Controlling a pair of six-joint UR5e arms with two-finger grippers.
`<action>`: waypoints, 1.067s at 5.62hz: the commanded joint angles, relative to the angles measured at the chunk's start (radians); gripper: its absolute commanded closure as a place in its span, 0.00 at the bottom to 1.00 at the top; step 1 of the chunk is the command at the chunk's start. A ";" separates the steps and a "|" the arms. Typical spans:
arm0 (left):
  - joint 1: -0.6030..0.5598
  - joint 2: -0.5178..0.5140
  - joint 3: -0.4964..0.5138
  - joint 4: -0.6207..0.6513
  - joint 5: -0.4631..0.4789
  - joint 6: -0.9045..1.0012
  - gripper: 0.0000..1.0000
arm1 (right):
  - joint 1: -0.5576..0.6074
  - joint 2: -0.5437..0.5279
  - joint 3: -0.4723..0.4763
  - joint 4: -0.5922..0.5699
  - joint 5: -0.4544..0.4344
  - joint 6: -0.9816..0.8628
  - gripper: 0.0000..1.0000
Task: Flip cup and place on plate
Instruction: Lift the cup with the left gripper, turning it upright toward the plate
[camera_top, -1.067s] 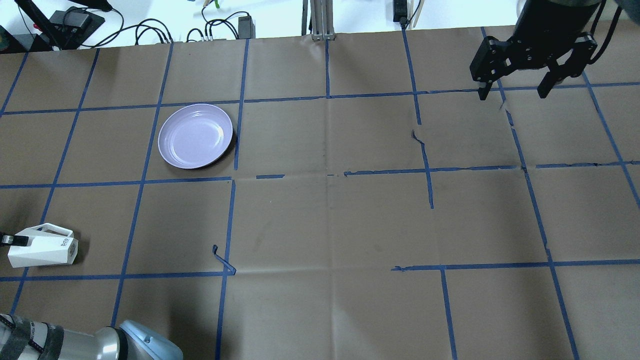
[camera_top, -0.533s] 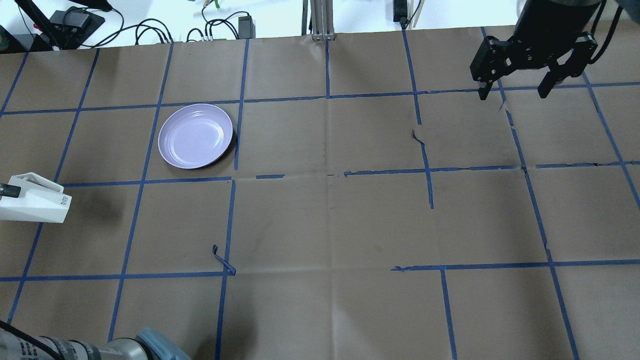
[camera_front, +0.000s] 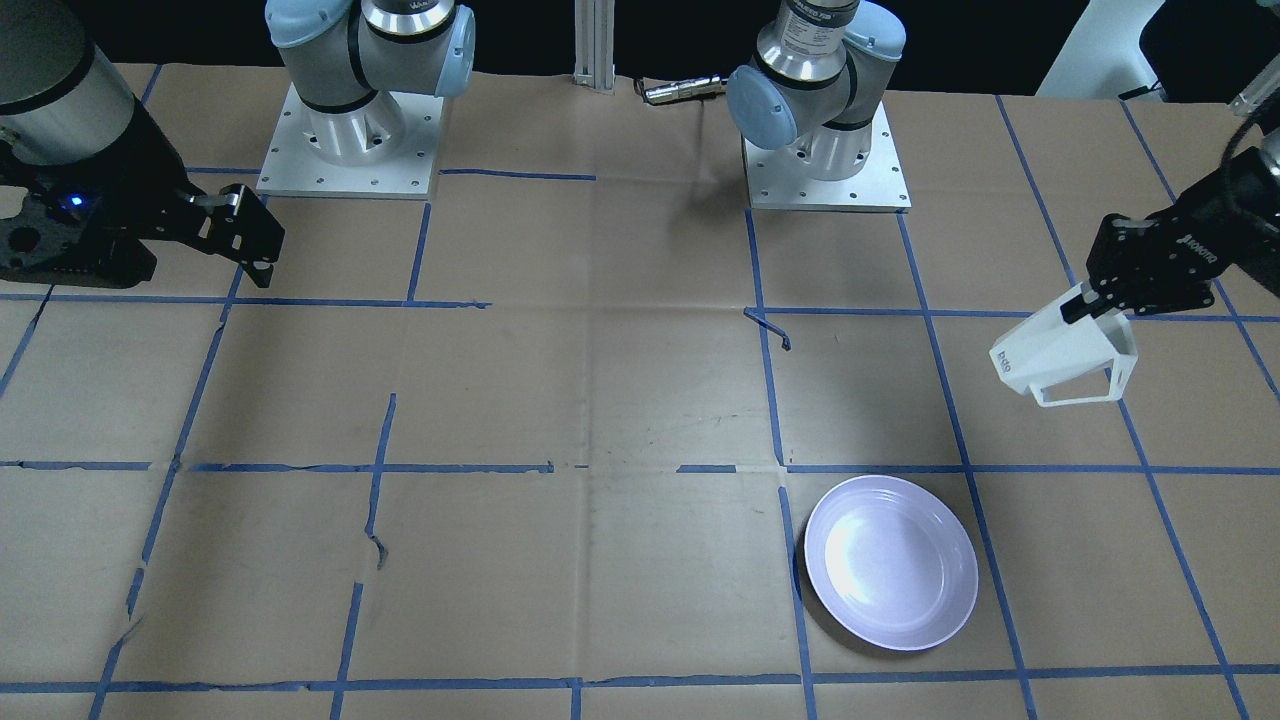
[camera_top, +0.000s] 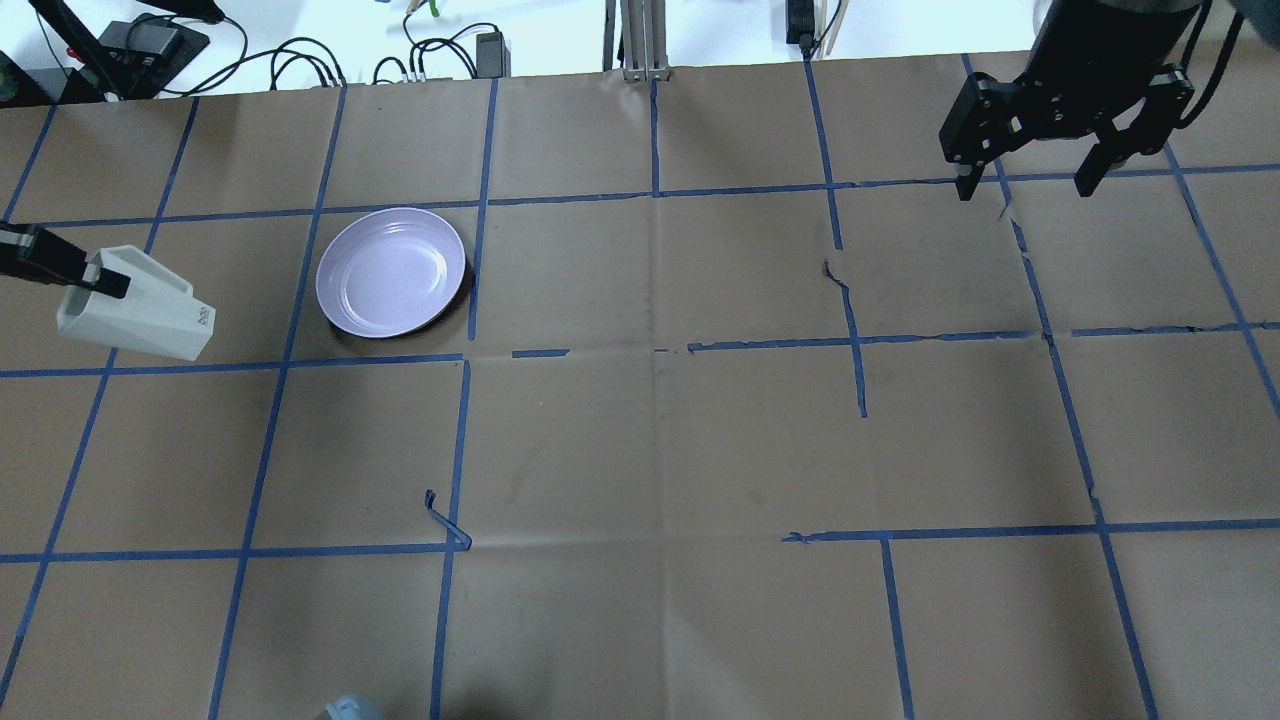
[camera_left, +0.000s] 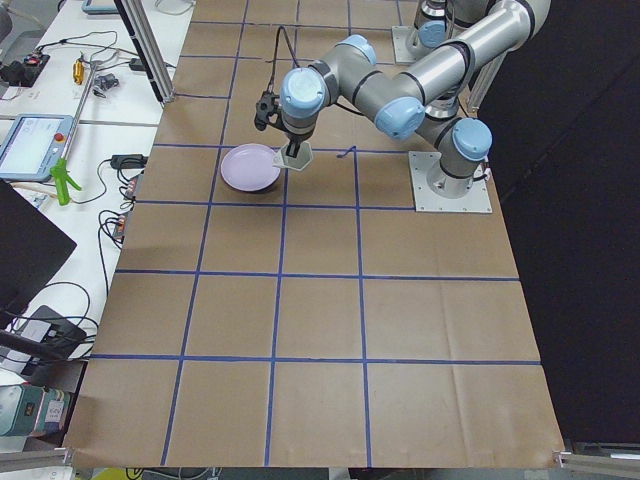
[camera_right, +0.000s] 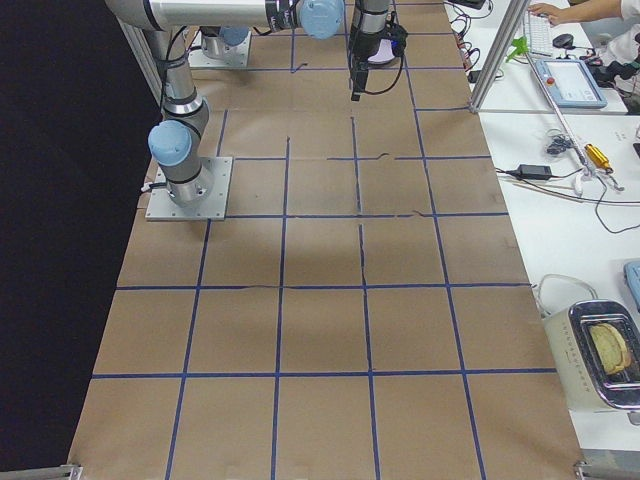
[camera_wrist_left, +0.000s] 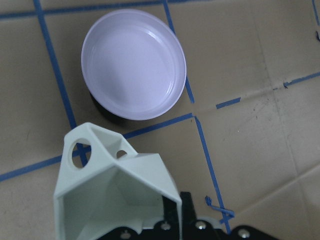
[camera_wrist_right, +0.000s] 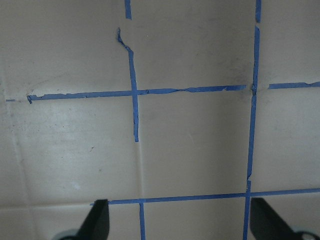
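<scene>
The white faceted cup (camera_top: 140, 310) hangs in the air, tilted on its side with the narrow base toward the plate. My left gripper (camera_top: 95, 280) is shut on its rim wall, one finger inside the cup. The same shows in the front view, with cup (camera_front: 1065, 355) and gripper (camera_front: 1085, 305), and in the left wrist view, with cup (camera_wrist_left: 115, 195). The lavender plate (camera_top: 392, 272) lies empty on the table just right of the cup, and it also shows in the left wrist view (camera_wrist_left: 132, 62). My right gripper (camera_top: 1024, 188) is open and empty at the far right, high over the table.
Brown paper with a blue tape grid covers the table (camera_top: 660, 440). A loose tape curl (camera_top: 447, 520) sticks up near the middle left. Cables and boxes (camera_top: 300, 55) and a metal post (camera_top: 640, 40) line the far edge. The two arm bases (camera_front: 345, 130) stand on the robot's side.
My left gripper has lifted the cup off the table and carried it away from the robot, to beside the plate. The right arm has not moved.
</scene>
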 joint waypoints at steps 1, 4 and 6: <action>-0.231 -0.086 -0.021 0.308 0.137 -0.132 0.99 | 0.000 0.000 0.000 0.000 0.000 0.000 0.00; -0.415 -0.243 -0.024 0.514 0.308 -0.150 0.99 | 0.000 0.000 0.000 0.000 0.000 0.000 0.00; -0.467 -0.300 -0.072 0.640 0.378 -0.154 0.99 | 0.000 0.000 0.000 0.000 0.000 0.000 0.00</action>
